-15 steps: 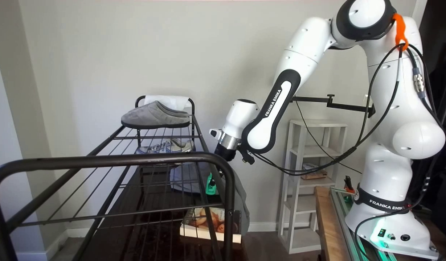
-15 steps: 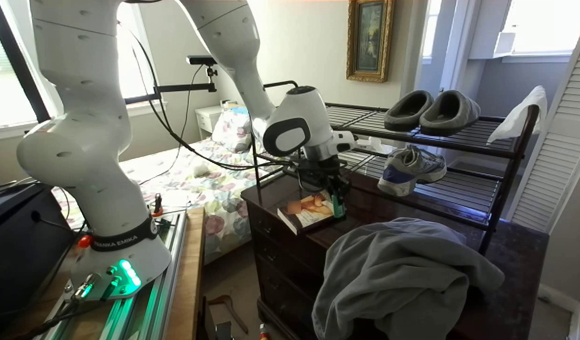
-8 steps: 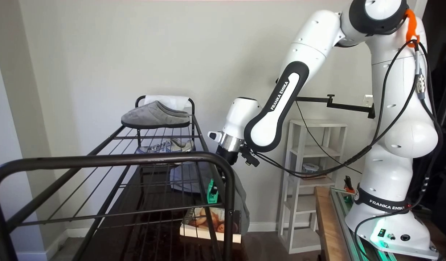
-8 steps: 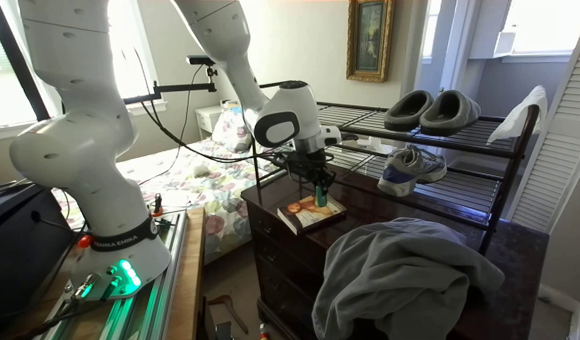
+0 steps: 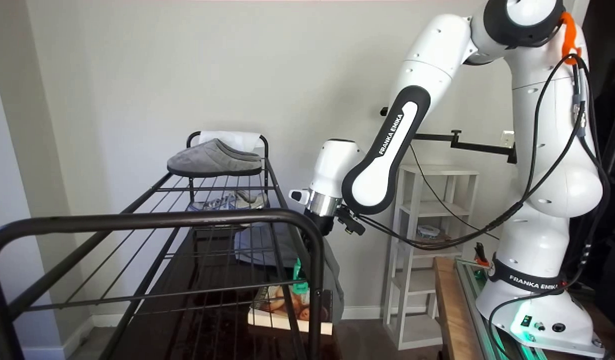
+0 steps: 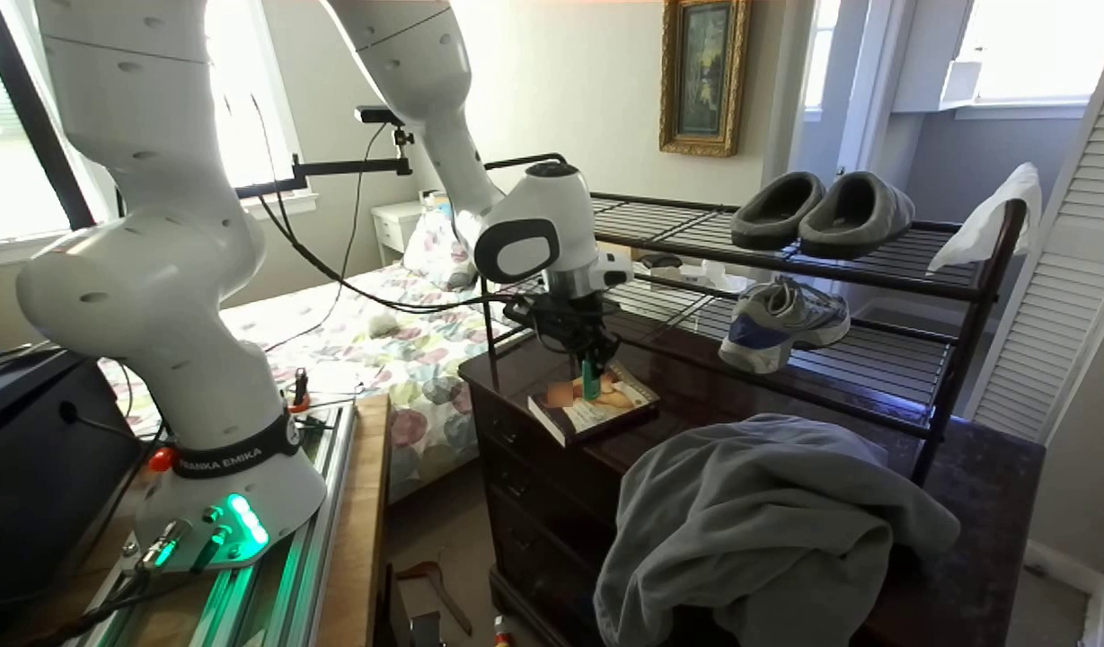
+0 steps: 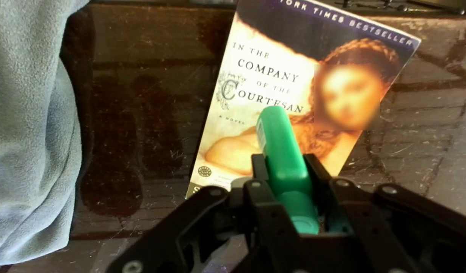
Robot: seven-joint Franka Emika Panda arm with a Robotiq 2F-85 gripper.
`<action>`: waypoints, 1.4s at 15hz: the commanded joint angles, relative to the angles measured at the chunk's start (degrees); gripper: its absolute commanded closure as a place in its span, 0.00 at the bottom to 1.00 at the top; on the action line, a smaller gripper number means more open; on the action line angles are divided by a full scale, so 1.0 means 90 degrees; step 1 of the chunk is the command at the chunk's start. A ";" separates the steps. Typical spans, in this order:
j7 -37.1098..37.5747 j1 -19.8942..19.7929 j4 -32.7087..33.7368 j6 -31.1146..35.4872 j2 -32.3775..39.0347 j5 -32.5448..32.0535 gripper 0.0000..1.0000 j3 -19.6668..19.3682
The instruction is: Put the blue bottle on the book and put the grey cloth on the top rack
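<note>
Above the paperback book (image 7: pixel 270 76) on the dark wooden dresser (image 6: pixel 538 494), the gripper (image 7: pixel 287 167) points downward with its two fingers (image 7: pixel 259 167) pressed about a green bottle (image 7: pixel 280 136) — one finger against either side of it. In both exterior views the bottle stands close to upright, its lower end over the book; whether the base touches the cover cannot be told. The book lies face up, and in the wrist view its title, In the Company of the Courtesan, can be read. The grey cloth (image 6: pixel 767 530) is heaped on the same dresser, apart from the book — its folds spill over the front edge, lower than the top tier (image 6: pixel 911 282) of the dark metal rack (image 5: pixel 147 220). On that tier two grey slippers (image 6: pixel 839 238) sit side by side, and a white cloth (image 6: pixel 996 216) hangs over the rail at the rack's end. One tier down rests at least one sneaker (image 6: pixel 781 328) with a blue patch.
</note>
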 commanded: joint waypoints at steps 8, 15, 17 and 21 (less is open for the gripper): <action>-0.0066 0.0281 -0.0076 0.0019 0.0175 -0.0073 0.93 -0.0386; -0.0023 0.0345 -0.0089 0.0121 0.0218 -0.0121 0.39 -0.0429; -0.0014 0.0347 -0.0101 0.0118 0.0158 -0.0111 0.25 -0.0425; 0.0067 0.0399 -0.0199 0.0133 -0.0070 -0.0178 0.01 -0.0521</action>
